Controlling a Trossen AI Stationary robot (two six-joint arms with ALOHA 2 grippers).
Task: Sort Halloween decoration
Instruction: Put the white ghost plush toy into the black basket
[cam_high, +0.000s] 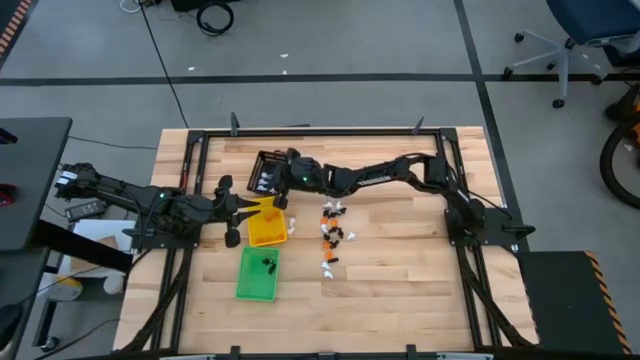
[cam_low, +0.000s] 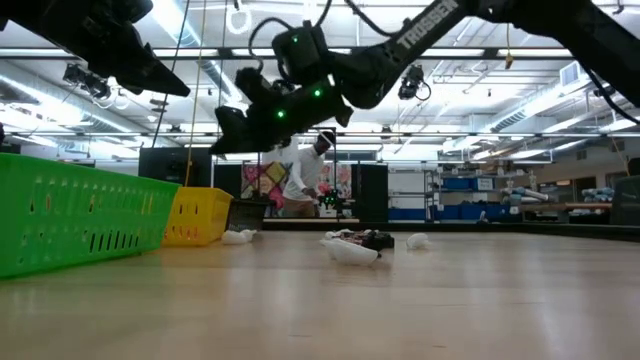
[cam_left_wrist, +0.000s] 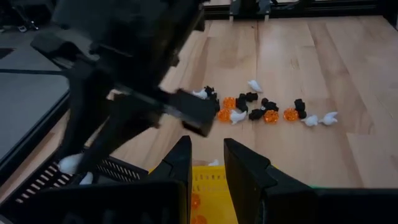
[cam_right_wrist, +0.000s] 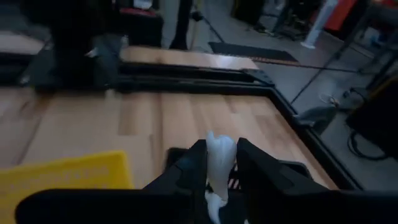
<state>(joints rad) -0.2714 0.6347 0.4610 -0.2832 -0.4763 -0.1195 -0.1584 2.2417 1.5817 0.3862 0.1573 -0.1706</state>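
The Halloween decoration, small white, orange and black trinkets (cam_high: 335, 232), lies scattered mid-table, also in the left wrist view (cam_left_wrist: 261, 112). Three trays stand left of it: black (cam_high: 265, 172), yellow (cam_high: 266, 228) and green (cam_high: 257, 274). My right gripper (cam_high: 275, 170) reaches across the table over the black tray (cam_right_wrist: 298, 169), shut on a white trinket (cam_right_wrist: 219, 155). My left gripper (cam_left_wrist: 208, 168) hovers at the yellow tray's (cam_left_wrist: 208, 196) left side, open, with nothing between its fingers. My right gripper pinches the white trinket's lower part (cam_right_wrist: 217, 177) between its two fingers. The trinket's upper end sticks out past the fingertips. The fingers point nearly level toward the table's left side. The trinket is lifted clear above the black tray.
White trinkets lie in the black tray (cam_left_wrist: 68, 165), dark ones in the green tray (cam_high: 268, 264). A black frame (cam_high: 320, 133) rims the table. My right arm (cam_left_wrist: 124, 68) crosses just in front of my left gripper. A person stands far behind the table (cam_low: 300, 180).
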